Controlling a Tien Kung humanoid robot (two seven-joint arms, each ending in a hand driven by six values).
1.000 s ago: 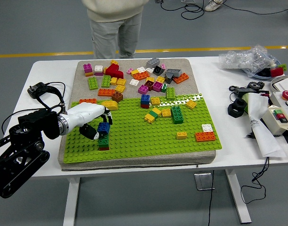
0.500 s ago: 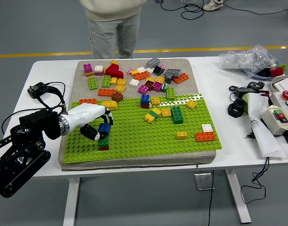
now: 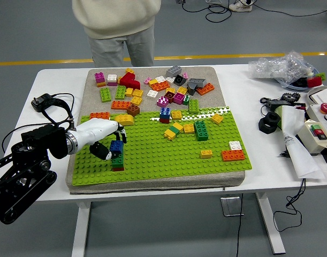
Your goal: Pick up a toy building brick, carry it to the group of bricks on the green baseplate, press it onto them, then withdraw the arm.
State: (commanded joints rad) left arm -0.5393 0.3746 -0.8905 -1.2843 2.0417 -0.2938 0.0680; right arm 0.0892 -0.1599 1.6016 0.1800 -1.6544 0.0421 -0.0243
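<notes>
The blue brick (image 3: 116, 146) sits on top of a small stack (image 3: 118, 161) of a green and a dark red brick, standing at about eight o'clock on the green baseplate (image 3: 168, 150), near its left edge. The left hand (image 3: 101, 138) comes in from nine o'clock and has its fingers (image 3: 119, 135) closed around the blue brick, with the thumb low on the near side and the others over the top. From where I stand, this looks like the pressing step: the brick seems to be on the stack, but I can't tell whether its studs are fully seated. To do it well, the push should go straight down through the middle of the brick, so the stack doesn't tip, and the fingers should let go cleanly before the arm draws back toward nine o'clock. Other bricks lie scattered toward twelve and three o'clock, well apart from the stack. A person (image 3: 118, 27) stands at the far side of the surface (image 3: 249, 91). The right hand is not in view.
</notes>
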